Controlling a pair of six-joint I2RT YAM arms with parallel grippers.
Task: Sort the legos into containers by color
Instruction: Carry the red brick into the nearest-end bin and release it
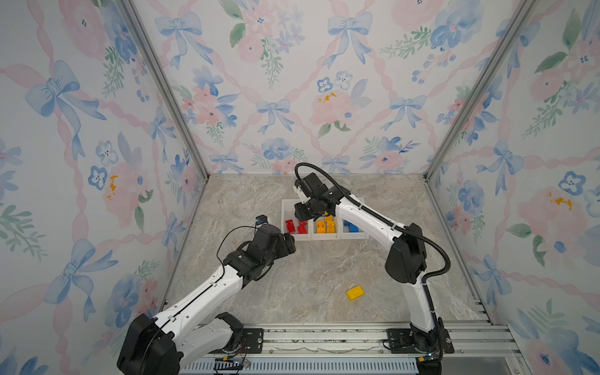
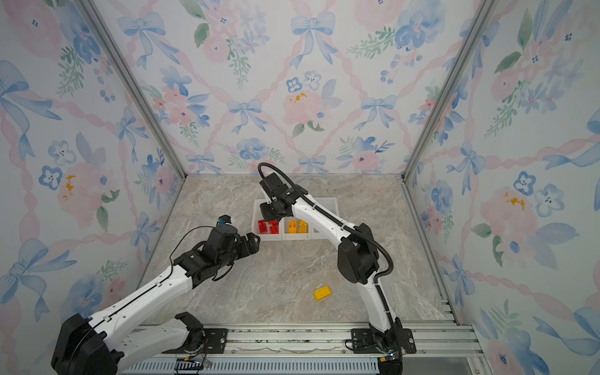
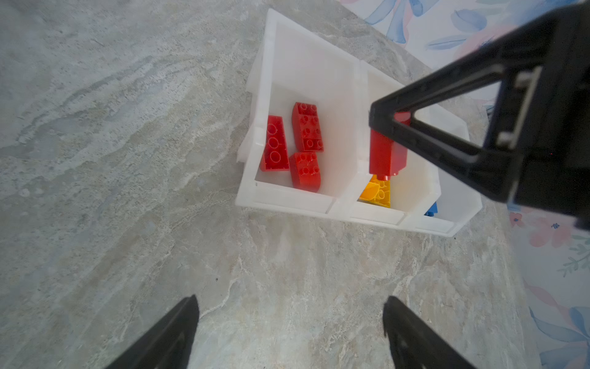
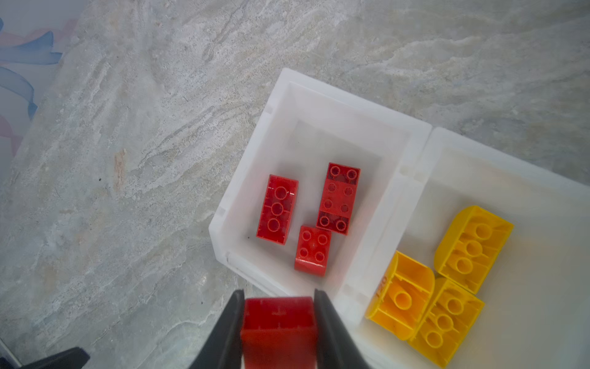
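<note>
While the right fingers (image 4: 230,322) clench a red brick (image 4: 277,322) by its two sides, they hang above the row of three joined white bins (image 1: 296,237). They are close to the wall shared by the left and middle bins, and which of the two the brick is over cannot be told. Three more red bricks (image 4: 277,209) lie loose in the left bin, one with its hollow underside up. Three yellow bricks (image 4: 472,249) lie in the middle bin, undersides showing. Blue bricks (image 1: 350,226) sit in the right bin, partly hidden by the right arm (image 1: 367,214). The left fingers (image 3: 178,332) are spread wide with nothing between them, hovering over the marble-patterned surface (image 1: 308,276) just beside the front left corner of the bins. A lone yellow brick (image 1: 354,293) lies on the surface, well apart from the bins, shown in both top views.
</note>
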